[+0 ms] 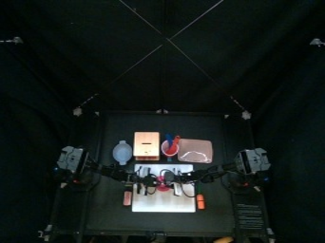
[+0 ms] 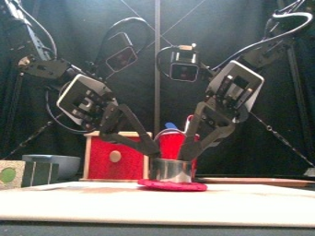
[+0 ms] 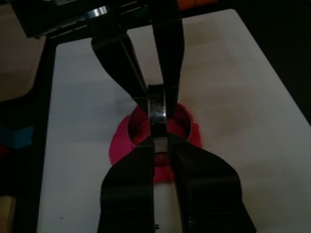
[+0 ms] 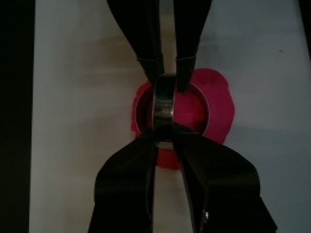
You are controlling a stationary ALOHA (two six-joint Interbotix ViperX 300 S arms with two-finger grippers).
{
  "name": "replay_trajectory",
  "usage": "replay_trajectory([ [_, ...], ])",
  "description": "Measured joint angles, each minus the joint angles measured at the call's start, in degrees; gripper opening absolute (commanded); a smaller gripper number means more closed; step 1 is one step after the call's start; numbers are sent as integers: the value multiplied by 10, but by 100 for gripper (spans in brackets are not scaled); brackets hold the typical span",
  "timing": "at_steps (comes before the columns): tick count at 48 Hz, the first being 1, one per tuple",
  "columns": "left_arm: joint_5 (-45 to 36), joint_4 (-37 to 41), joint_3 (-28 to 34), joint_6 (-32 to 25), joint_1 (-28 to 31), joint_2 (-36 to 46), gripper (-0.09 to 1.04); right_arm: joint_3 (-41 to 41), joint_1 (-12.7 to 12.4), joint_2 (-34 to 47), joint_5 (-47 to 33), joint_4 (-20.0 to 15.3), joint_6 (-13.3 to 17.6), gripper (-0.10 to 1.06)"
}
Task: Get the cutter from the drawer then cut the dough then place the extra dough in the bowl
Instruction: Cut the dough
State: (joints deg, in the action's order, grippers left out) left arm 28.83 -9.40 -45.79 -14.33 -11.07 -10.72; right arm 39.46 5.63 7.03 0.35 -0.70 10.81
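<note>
Cutter (image 2: 172, 170): stiff, light metal ring standing in soft, tearable dough (image 2: 192, 186); left end effector (image 3: 157, 138) and right end effector (image 4: 165, 129) each clamp its strap handle, opposite sides.

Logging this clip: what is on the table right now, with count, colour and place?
cutting board: one, white, front middle of the table.
dough: one, pink-red, flat on the board.
cutter: one, metal, standing on the dough.
wooden box: one, pale with a red drawer front, behind the board.
bowl: one, blue-grey, left of the box.
cup: one, red, between box and tray.
tray: one, pink, back right.
left gripper: jaws shut on the cutter.
right gripper: jaws shut on the cutter.
</note>
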Motion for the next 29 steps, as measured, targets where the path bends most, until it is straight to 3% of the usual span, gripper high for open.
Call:
replay_trajectory([
  [15, 10, 4, 3, -13, -8, 10, 69, -6, 3, 0, 4, -4, 6, 64],
  [29, 12, -11, 3, -12, -12, 13, 72, -18, 5, -11, 8, -4, 4, 82],
])
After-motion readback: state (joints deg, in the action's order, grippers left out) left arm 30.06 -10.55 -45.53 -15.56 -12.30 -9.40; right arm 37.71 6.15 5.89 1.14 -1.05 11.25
